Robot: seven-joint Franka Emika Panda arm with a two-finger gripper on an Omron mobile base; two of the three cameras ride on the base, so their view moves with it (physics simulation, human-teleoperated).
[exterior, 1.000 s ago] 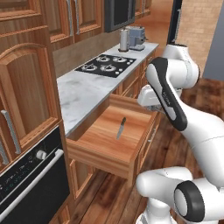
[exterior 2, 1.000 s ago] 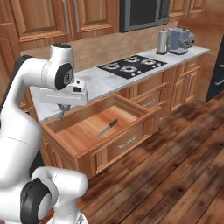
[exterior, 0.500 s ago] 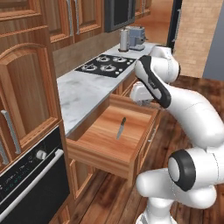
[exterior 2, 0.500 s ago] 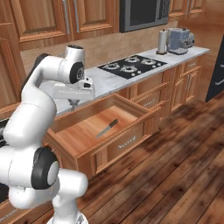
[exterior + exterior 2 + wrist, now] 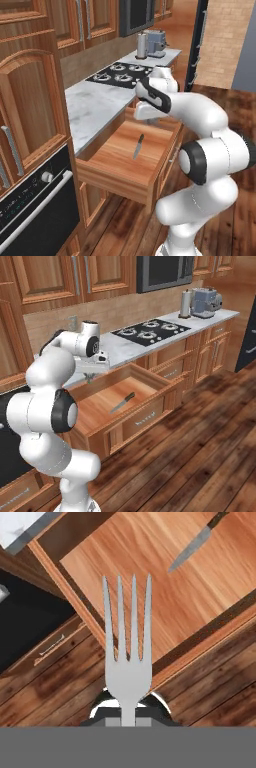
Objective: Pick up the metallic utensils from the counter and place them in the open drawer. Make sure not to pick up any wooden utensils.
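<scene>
- Knife lies flat inside the open drawer, near the middle of its floor; we judge that half done.
- Pincer is closed on the fork, tines pointing away from the hand.
- In the hand view the fork hangs over the drawer's front edge, part above the wood floor outside it.
- Left to do, by our reading: carry the fork fully over the drawer and release it.
- Open room: bare drawer floor lies on both sides of the knife; the tabletop edge runs just beside the drawer.
</scene>
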